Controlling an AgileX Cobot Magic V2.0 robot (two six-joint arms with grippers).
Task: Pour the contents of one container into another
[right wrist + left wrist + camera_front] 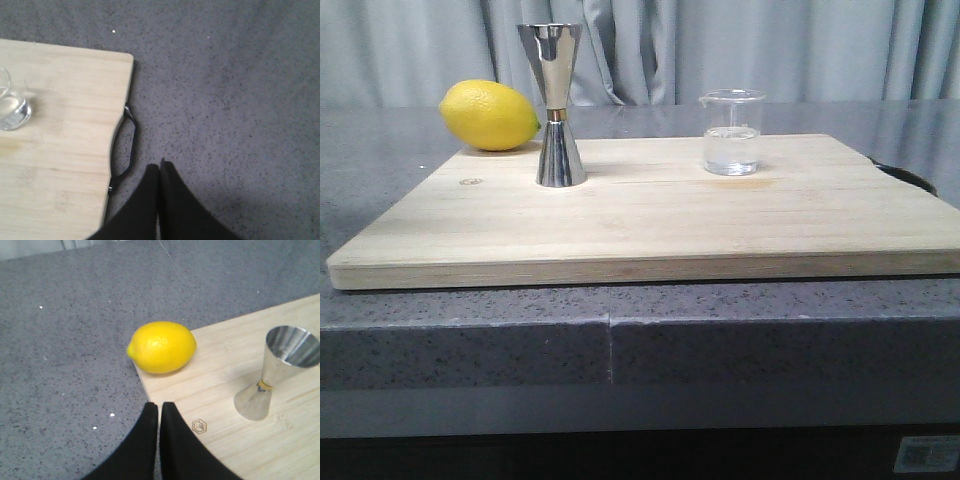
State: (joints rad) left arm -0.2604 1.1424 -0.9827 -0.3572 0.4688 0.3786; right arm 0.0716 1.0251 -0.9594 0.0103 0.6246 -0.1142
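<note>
**Beaker and jigger upright on board, both pincers closed and clear**

Front view: wooden board (650, 225) lies flat on the grey speckled surface (470, 330). Jigger (555, 105) stands upright on the board's left part, toward the far edge, wide mouth up, gold band at the waist. Beaker (732, 132) stands upright on the board to the right of the jigger, well apart from it, also toward the far edge. Clear liquid fills roughly the lower half of the beaker. Faint damp-looking mark on the wood just in front of the beaker.

Lemon (489, 115) sits behind and left of the jigger, at the board's far left corner; left wrist view shows it resting partly over that corner. Apart from the jigger, not touching it.

Black handle (908, 177) is fixed at the board's right edge; right wrist view shows it as a thin loop along that edge.

Left pincer (159, 412): fingers pressed together, holding nothing, over the board's left edge, near the lemon.

Right pincer (159, 170): fingers pressed together, holding nothing, above the bare surface just beside the handle, well apart from the beaker.

Neither arm appears in the front view
</note>
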